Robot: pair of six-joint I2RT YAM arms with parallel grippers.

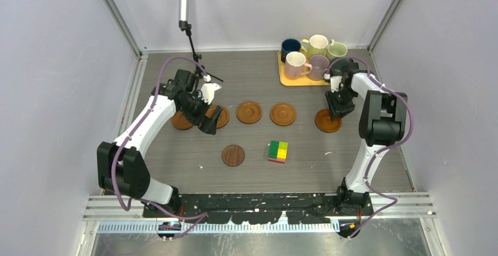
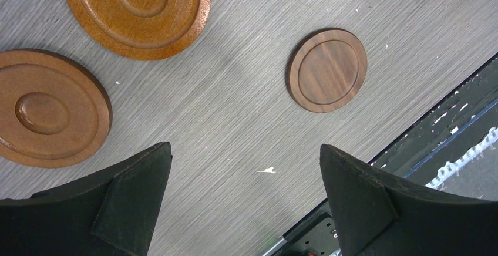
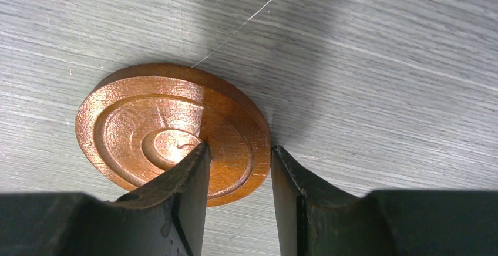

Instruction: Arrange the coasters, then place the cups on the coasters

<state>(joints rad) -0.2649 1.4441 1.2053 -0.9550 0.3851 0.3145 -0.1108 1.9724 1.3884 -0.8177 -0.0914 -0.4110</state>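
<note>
- While its jaws straddle the rim of the rightmost coaster (image 3: pixel 147 127), the right gripper (image 3: pixel 238 150) is half closed; I cannot tell whether it pinches.
- Left gripper (image 2: pixel 245 150) is spread wide above the table (image 2: pixel 235 91), near the dark coaster (image 2: pixel 327 70).
- Cups (image 1: pixel 311 56) stand on the tray (image 1: pixel 283 77).

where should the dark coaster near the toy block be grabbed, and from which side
Probably the raised rim: the dark coaster lies flat and thin on the table, so come straight down, one of the jaws inside the rim and one outside. Its rim is free all round.
</note>
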